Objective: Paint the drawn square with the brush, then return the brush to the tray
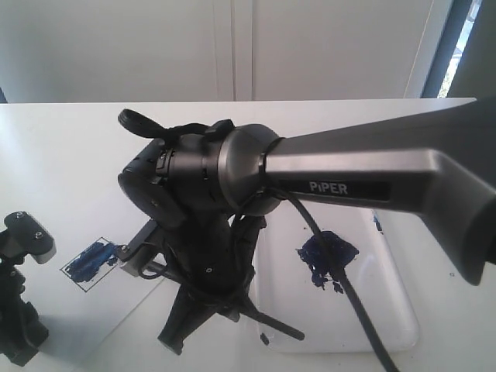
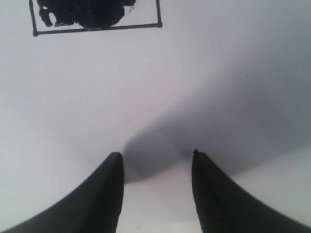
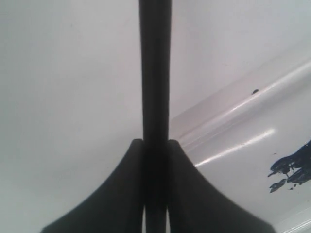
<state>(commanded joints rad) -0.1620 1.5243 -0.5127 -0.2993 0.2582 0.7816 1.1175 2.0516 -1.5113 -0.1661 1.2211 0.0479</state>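
Square (image 1: 91,262) largely blue, so painting looks abt done; right fingers (image 3: 112,194) grip brush (image 3: 155,73) just left of tray (image 1: 387,294), return not yet made; left fingers (image 2: 97,204) open, empty.

The right arm (image 1: 349,174) is reaching across the counter (image 1: 62,155), hiding most of the brush (image 1: 276,325), while the blue-streaked drawn square (image 1: 93,262) is lying toward the counter's left edge and the tray (image 1: 391,310) is sitting toward its right.
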